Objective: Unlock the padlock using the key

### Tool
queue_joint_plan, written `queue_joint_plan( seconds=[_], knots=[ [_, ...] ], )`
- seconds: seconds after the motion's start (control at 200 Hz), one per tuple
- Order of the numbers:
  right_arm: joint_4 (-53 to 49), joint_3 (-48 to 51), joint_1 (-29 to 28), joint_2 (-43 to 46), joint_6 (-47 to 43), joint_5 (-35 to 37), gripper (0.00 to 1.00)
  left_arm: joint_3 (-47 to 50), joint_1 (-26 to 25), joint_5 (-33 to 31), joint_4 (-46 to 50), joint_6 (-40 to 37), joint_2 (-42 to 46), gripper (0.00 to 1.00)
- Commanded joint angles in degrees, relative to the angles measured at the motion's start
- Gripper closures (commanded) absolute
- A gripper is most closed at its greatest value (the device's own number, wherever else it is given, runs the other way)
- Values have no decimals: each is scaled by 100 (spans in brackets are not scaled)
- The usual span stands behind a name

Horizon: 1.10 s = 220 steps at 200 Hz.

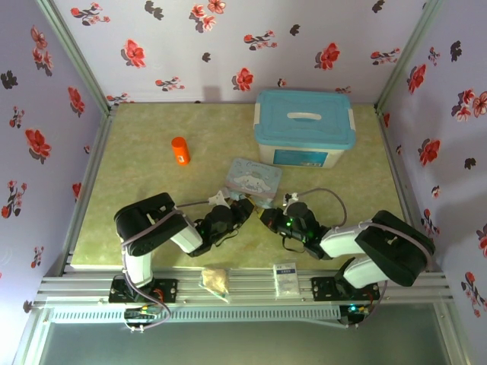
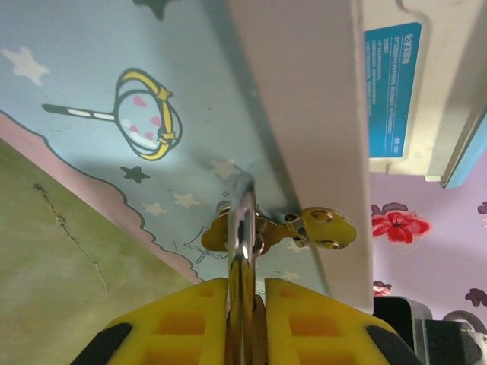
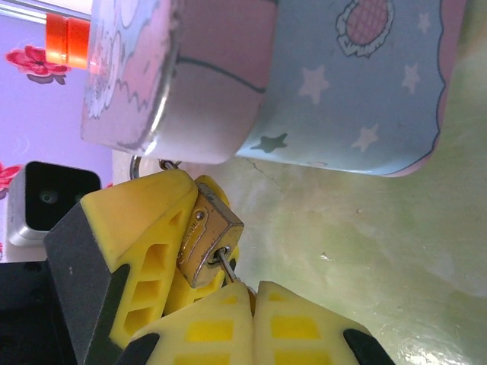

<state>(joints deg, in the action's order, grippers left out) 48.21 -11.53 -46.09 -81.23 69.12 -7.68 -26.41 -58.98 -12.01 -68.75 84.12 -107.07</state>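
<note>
You've one padlock (image 3: 209, 239) pinched by left gripper (image 2: 246, 295), one key (image 3: 227, 267) (touching it) pinched by right gripper (image 3: 253, 295).

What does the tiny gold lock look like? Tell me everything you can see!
The padlock is a tiny brass-gold metal block, shiny and a bit scuffed, sitting tilted. Its thin silvery shackle reaches up to the gold latch on the pale blue cartoon tin. The left end effector pinches the padlock's body. A thin key, held by the right end effector, meets its keyhole face.
</note>
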Motion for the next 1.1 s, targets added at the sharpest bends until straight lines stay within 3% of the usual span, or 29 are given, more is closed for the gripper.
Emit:
queue_joint_plan(
  seconds=[0.0,0.5,0.665,0.845,0.985,1.095],
  knots=[
    [995,204,-49,10,178,-41,100,-6,-146,1140,-596,-101,229,100],
    [-198,543,-42,1108,-17,161,100,-126,-16,1106,-609,-67,169,100],
    [244,246,-102,743,-168,132,100,-216,-197,1130,-604,65,102,100],
    [235,-108,-386,759,-513,562,100,-355,-401,1139,-604,184,-84,100],
    [634,-329,-224,446,-157,198,100,-495,-524,1248,-621,176,-186,100],
    [1538,-278,261,-207,495,-395,100,-424,-577,1272,-640,33,-42,100]
  ],
)
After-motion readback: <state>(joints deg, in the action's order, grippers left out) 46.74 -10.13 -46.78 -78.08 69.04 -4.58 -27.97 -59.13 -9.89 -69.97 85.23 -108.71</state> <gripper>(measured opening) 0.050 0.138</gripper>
